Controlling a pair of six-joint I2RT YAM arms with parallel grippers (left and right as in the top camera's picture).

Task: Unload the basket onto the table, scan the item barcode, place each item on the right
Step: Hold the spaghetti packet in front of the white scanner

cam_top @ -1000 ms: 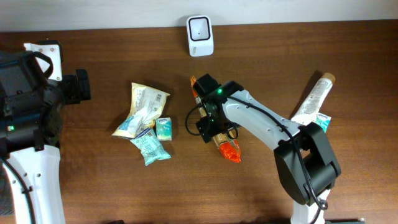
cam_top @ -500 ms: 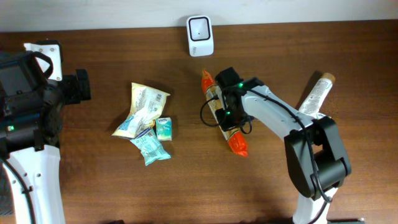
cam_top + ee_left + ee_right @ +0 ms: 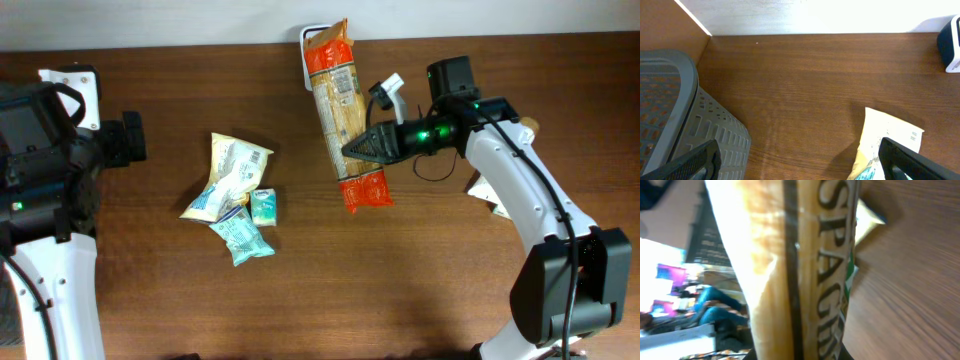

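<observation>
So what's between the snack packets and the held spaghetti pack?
Only bare table, seen in the overhead view, separates the snack packets from the spaghetti pack.

looks like a mock shop checkout built on a robot test bench. cues: a white barcode scanner (image 3: 951,50) at the back edge of a brown wooden table (image 3: 200,320), and a grey perforated plastic basket (image 3: 670,100) at the left end. packaged groceries are around: snack packets (image 3: 232,190) and a spaghetti packet (image 3: 340,100). plain white wall (image 3: 815,15) behind. a left arm (image 3: 40,150) and a right arm (image 3: 520,190) flank the table. the right wrist view catches a blurred, cluttered room beyond, too soft to read.
</observation>
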